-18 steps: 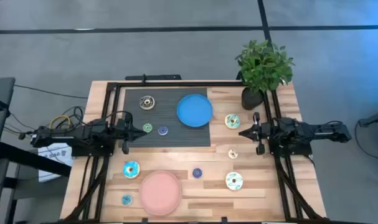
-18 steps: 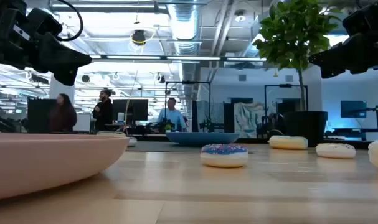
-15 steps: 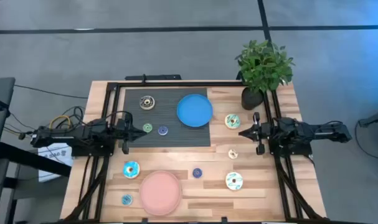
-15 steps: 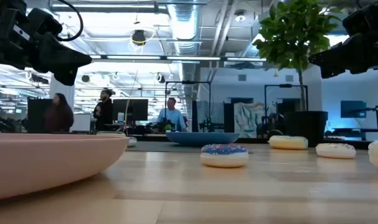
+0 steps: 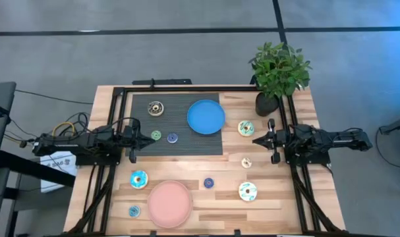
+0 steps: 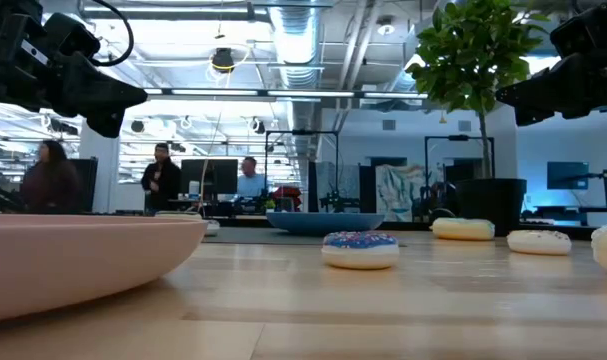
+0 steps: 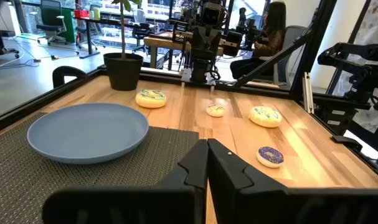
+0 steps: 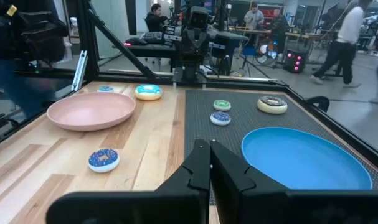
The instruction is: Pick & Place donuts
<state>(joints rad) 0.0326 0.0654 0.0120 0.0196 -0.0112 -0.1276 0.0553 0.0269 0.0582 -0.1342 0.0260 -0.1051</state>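
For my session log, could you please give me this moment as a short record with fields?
left hand: shut, empty, parked at the table's left edge
right hand: shut, empty, parked at the right edge
blue plate: empty, on the dark mat
pink plate: empty, on the wooden table
on the mat: dark brown donut, green donut, purple donut
on the wood: six other donuts, none on a plate
potted plant: far right corner

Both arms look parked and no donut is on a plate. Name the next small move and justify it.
Probably open the left gripper and lower it onto the green donut, the ring nearest its shut fingertips on the dark mat. The blue plate and pink plate hold nothing; the right gripper waits, shut.
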